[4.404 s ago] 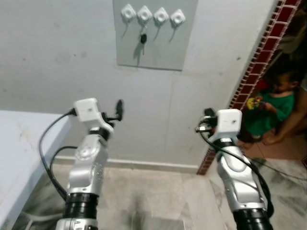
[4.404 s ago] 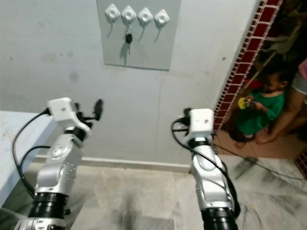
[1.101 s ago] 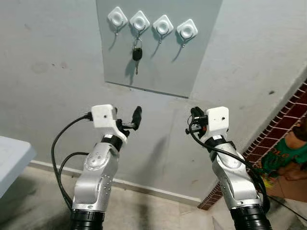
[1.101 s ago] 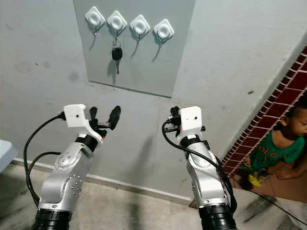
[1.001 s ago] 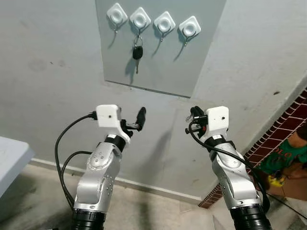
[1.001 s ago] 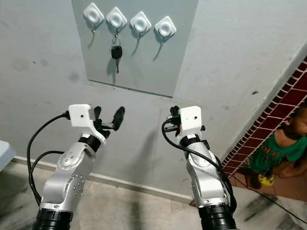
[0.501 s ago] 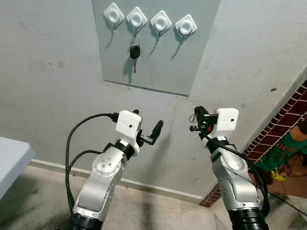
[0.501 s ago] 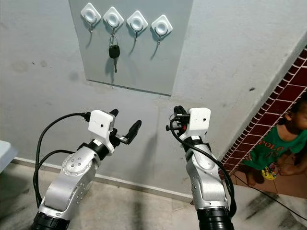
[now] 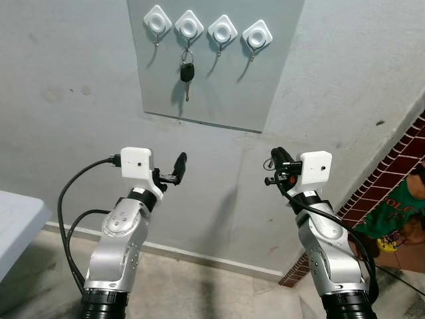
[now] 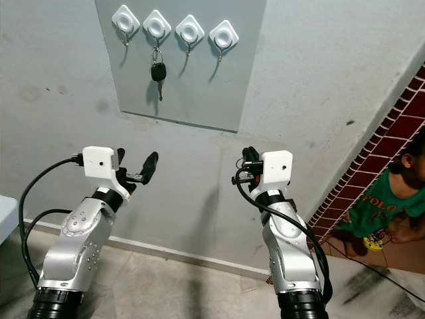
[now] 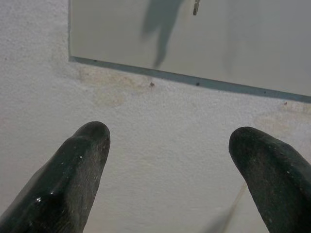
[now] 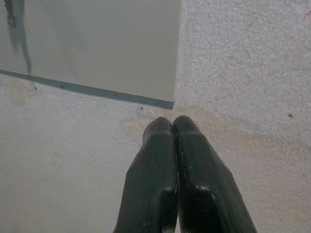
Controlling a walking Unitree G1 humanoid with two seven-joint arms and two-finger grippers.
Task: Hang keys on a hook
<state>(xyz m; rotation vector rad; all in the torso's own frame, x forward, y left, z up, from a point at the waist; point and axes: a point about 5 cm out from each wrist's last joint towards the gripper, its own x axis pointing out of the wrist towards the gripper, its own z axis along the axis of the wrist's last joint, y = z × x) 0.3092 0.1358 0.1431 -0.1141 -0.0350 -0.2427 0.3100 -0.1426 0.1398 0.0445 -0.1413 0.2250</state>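
Note:
A black-headed key (image 9: 186, 72) hangs from the second of several white hooks (image 9: 189, 24) on a grey wall panel (image 9: 219, 93). Below the panel, away from the key, both arms are raised toward the wall. My left gripper (image 9: 174, 170) is open, its two fingers (image 11: 80, 160) spread wide with bare wall between them. My right gripper (image 9: 275, 166) is shut on a key ring, its fingertips (image 12: 160, 141) pressed together just under the panel's lower corner.
A white table corner (image 9: 16, 219) juts in at the left. A red brick pillar (image 9: 345, 219) edges the wall on the right, with a child in green (image 9: 398, 212) sitting on the floor beyond it. A skirting board runs along the wall base.
My left arm, which had swung in toward the middle half a second ago, has drawn back to the left. The key has stayed put.

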